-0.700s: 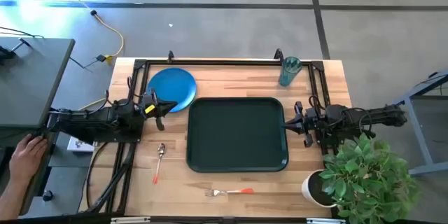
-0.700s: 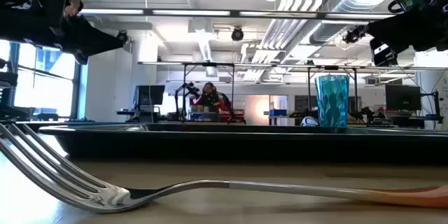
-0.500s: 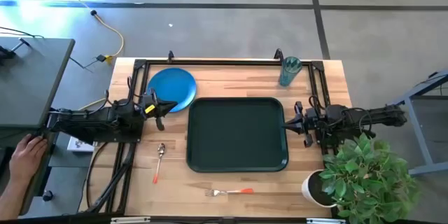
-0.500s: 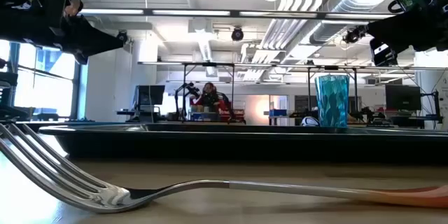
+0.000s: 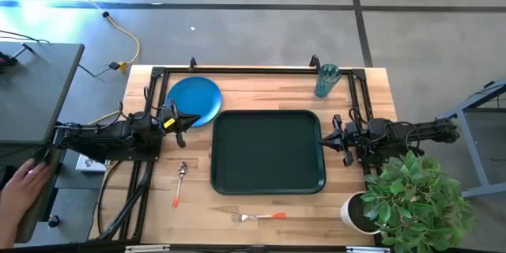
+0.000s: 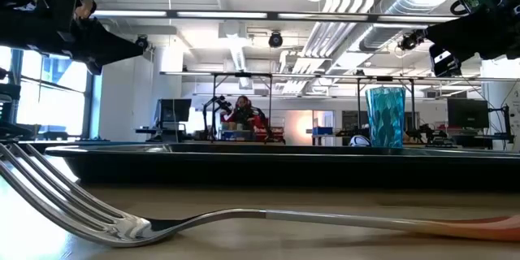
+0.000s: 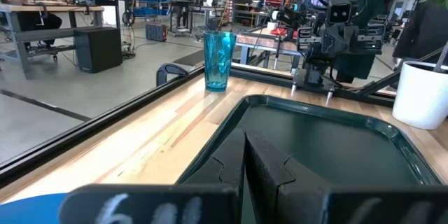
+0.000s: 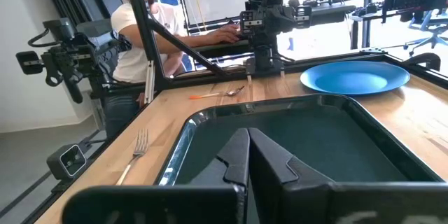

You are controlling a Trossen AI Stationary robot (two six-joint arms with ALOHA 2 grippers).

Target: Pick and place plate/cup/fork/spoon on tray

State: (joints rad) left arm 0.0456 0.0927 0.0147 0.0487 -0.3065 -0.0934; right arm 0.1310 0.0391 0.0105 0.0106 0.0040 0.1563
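Observation:
The dark green-black tray [image 5: 269,152] lies in the middle of the table. The blue plate [image 5: 194,100] lies flat at the far left, beside my left gripper [image 5: 188,119], which is shut and empty at the tray's left side. The teal cup [image 5: 326,80] stands upright at the far right. The spoon [image 5: 180,182] lies left of the tray, and the fork [image 5: 259,217] lies near the front edge. My right gripper [image 5: 330,137] is shut and empty at the tray's right rim.
A white pot with a green plant [image 5: 411,198] stands at the table's near right corner. A black frame [image 5: 253,69] runs along the far edge. A person's hand [image 5: 24,182] shows beyond the table's left side.
Neither arm has moved. The person's hand to the left of the table has moved a little toward the near side.

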